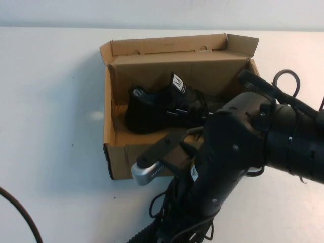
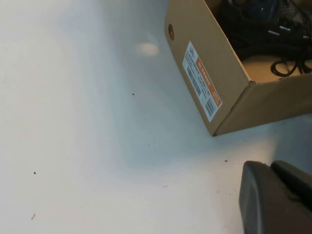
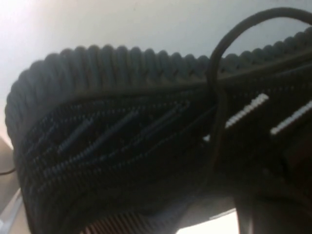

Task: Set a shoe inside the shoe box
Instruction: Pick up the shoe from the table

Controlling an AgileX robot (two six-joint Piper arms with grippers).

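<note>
Nearest, at the near right of the worktop [image 1: 50,152], the right gripper [image 1: 174,230] has its jaws clamped on a black shoe [image 3: 122,146] that sits just short of the shoe box [image 1: 119,159]. This one looks to need a clean lift over the near wall, laces gathered clear. Its twin [image 1: 162,109] already lies inside, so it should land on the free cardboard. The left gripper [image 2: 278,197] waits left of the box, jaws closed on nothing.

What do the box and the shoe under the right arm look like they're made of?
Box: plain brown cardboard, matte, with raw folded edges and flaps. Shoe by the right gripper: seemingly black knit fabric with a ribbed, rubbery-looking sole edge. The left gripper hovers apart above the table.
</note>
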